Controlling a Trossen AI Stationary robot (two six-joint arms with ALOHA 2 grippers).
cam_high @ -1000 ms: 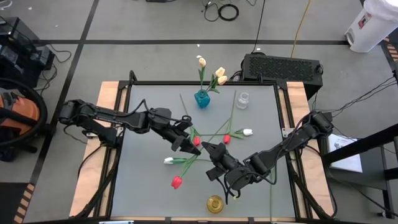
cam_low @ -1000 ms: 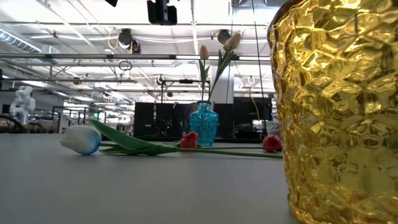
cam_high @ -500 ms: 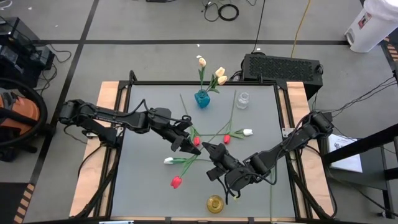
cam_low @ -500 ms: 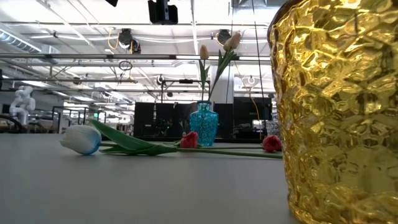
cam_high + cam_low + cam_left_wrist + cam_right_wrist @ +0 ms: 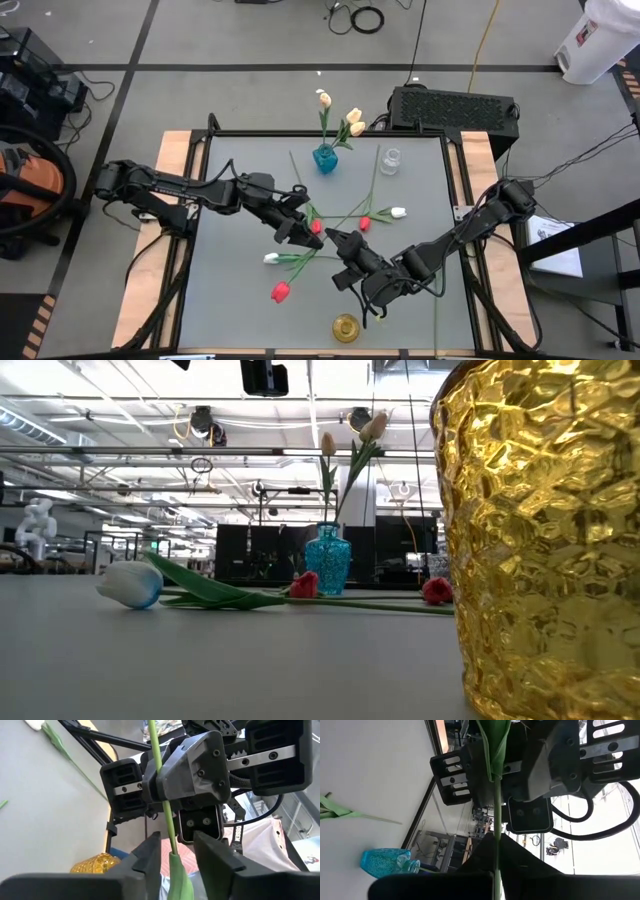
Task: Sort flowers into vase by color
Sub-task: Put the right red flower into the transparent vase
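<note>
A tulip's thin green stem hangs above the table between my two grippers, which point at each other. My right gripper is shut on it. My left gripper stands open, one finger on each side of the stem and a leaf, touching neither. I cannot tell which bud belongs to this stem. A red tulip shows toward the near left. On the table lie a white tulip, two red ones and another white one. My right gripper pinches the green stem between its two shut fingers. The fingers come from the table's near right and lie across the stem, not along it. The stem runs on from the fingertips, clear of the table, through my left gripper's open fingers.
A blue vase with cream-yellow tulips stands at the far edge, with a clear glass vase to its right. A gold vase stands at the near edge and fills the right of the low view. Grey table shows at the left.
My left gripper has opened and let go of the stem without leaving its place. My right gripper has shut on the stem where it was, and the stem still runs between the two.
</note>
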